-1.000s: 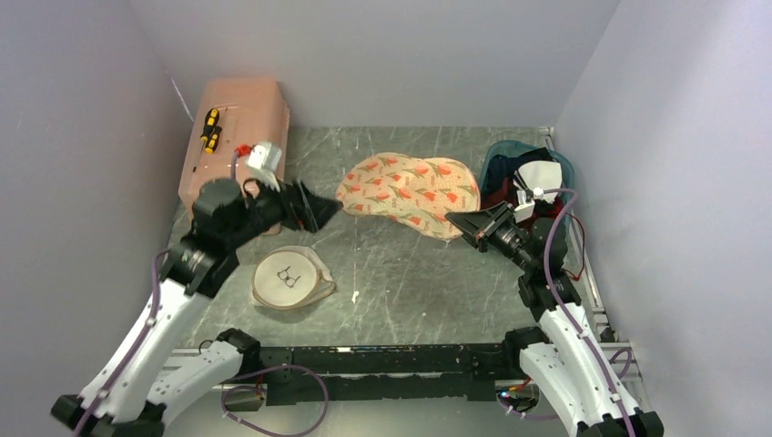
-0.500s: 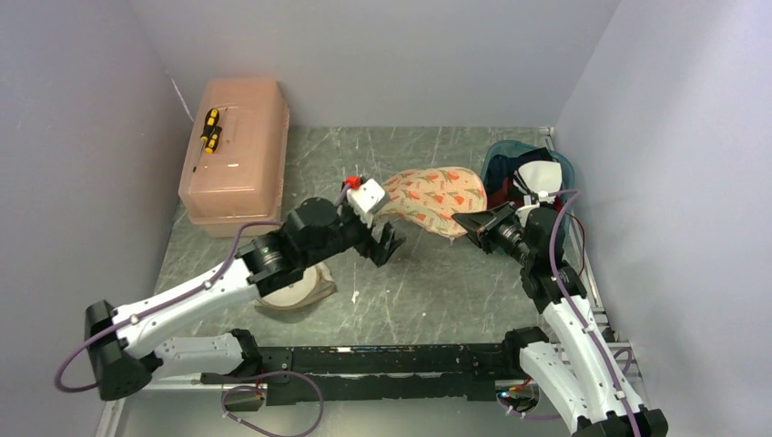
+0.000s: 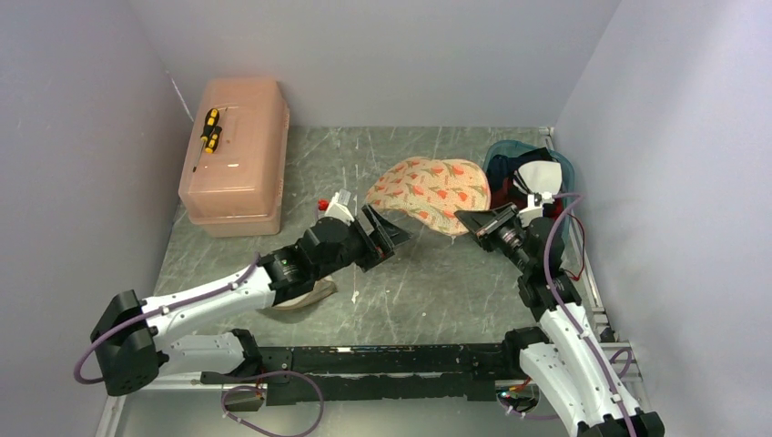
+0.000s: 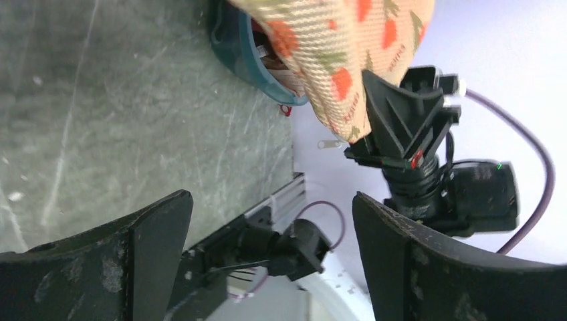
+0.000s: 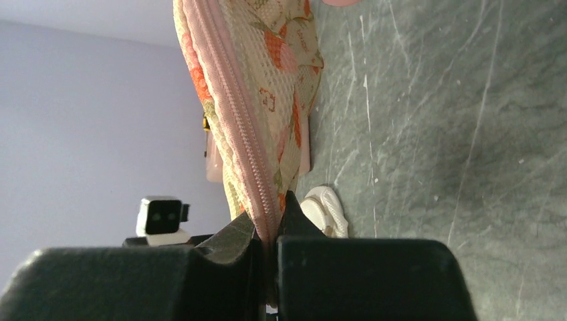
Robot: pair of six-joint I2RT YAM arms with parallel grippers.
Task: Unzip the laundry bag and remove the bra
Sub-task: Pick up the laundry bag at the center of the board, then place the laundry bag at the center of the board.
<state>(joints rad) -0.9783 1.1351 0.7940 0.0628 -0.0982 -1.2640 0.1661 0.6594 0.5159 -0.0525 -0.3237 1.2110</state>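
- R gripper (image 3: 466, 219): jaws clamped on the pink zip edge (image 5: 234, 114) of a beige mesh laundry bag w/ orange marks (image 3: 428, 193); bag's near end lifted off tabletop (image 3: 437, 282).
- L gripper (image 3: 393, 244): jaws wide apart, nothing btwn them, just beside bag's left edge, facing R gripper.
- Round hoop w/ cloth: on tabletop, front-left, mostly hidden under L forearm; only a cream sliver shows.
- Bra: can't make it out.
- Teal basket (image 3: 499, 153) w/ cloth, back-right, behind R gripper.
- Pink lidded box (image 3: 238, 150) back-left, yellow-black tool (image 3: 210, 129) on top.
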